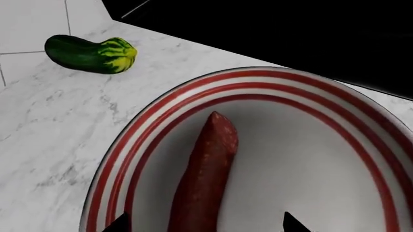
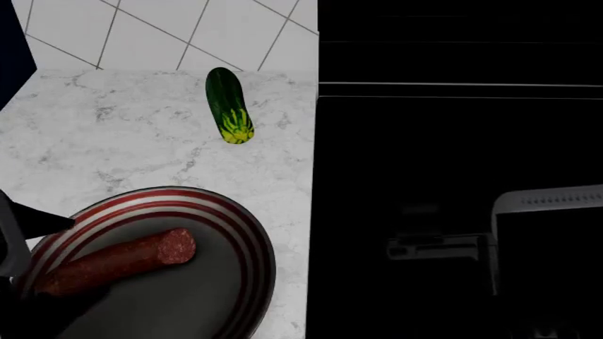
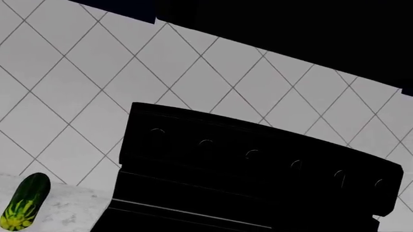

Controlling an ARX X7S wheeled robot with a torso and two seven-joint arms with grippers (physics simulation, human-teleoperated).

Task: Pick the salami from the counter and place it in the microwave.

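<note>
head view: white marble counter (image 2: pixel 113 134) on the near left, a black stove (image 2: pixel 452 176) filling the right half, diamond-tiled wall (image 2: pixel 169 28) at 12 o'clock.
salami: the dark red-brown stick (image 2: pixel 113 260) lies across a red-striped plate (image 2: pixel 247 240) at 7 o'clock of the counter, its pink speckled cut end pointing toward 2 o'clock.
plate: grey centre, red and white rings, sitting near the counter's right edge.
cucumber: green with a yellow tip (image 2: pixel 228 104), lying on the marble at 12 o'clock from the plate, well apart from it.
left gripper: two dark fingertips (image 1: pixel 121 223) show in the left wrist view, spread apart on either side of the salami (image 1: pixel 205 179), not clamped on it.
right gripper: partly seen at the right of the head view, over the black stove; whether its fingers are apart or together cannot be told.
right wrist view: the stove's knob panel (image 3: pixel 258 159) against the tiles, cucumber (image 3: pixel 24 200) at the counter's edge.
</note>
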